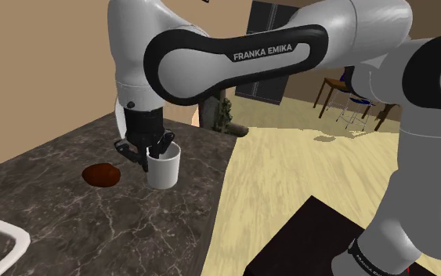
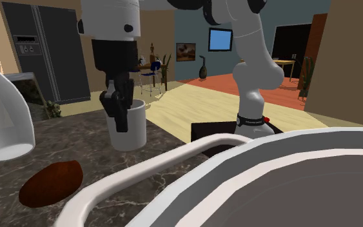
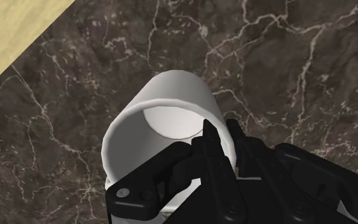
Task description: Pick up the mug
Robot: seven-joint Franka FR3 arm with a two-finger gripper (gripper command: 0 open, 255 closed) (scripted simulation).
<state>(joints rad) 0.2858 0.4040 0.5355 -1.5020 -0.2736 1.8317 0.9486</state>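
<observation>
Mug (image 1: 164, 166): white, plain-walled, upright on the dark marbled countertop (image 1: 70, 223), close to the edge that borders the pale wood floor. I can see no handle on it.

Neighbour: a reddish-brown rounded lump (image 1: 101, 174), near the mug on the shoulder view's left and not touching it.

My gripper (image 3: 220, 137): it comes down from above at the rim on the shoulder view's left. One finger is inside the cup and one outside, nearly closed, with the wall pinched between them as far as I can judge. The base rests on the counter.

Handling, by my estimate: stiff and hollow, fairly light, with a smooth and probably slick surface; it would chip if dropped on the stone.

Hold: the rim wall, with the pads flat on either face and set deep enough that the cup does not swing or slide out when lifted.
</observation>
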